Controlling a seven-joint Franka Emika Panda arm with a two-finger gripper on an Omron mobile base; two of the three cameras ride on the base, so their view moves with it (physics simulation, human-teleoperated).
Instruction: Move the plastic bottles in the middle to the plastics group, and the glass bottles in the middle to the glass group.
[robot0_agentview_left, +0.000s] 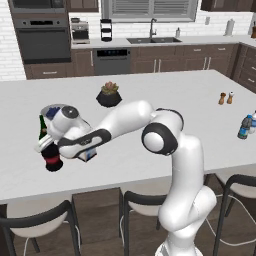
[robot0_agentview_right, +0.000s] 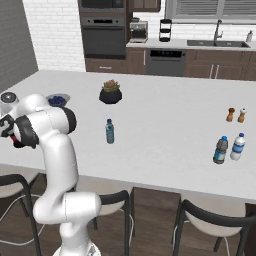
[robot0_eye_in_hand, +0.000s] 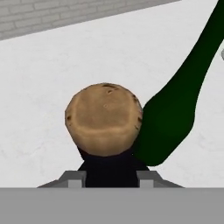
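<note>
My gripper sits low over the dark round-bellied bottle, its two fingertips pressed against either side of the thin black neck just under the tan cork; I am clamped on that bottle. It stands upright on the white island counter, long axis vertical, cork pointing up toward my camera. Just beside it, touching or nearly so, the tall green wine bottle also stands upright near the counter's left end, where a square blue-labelled bottle is half hidden under my forearm.

Further out, a small clear water bottle stands upright alone in the middle of the counter, in front of a dark potted plant. Well apart at the right end stand two more small water bottles, with a pair of shakers behind them. Beyond the island runs a dark-cabinet kitchen wall with an oven, a dishwasher and a sink.
</note>
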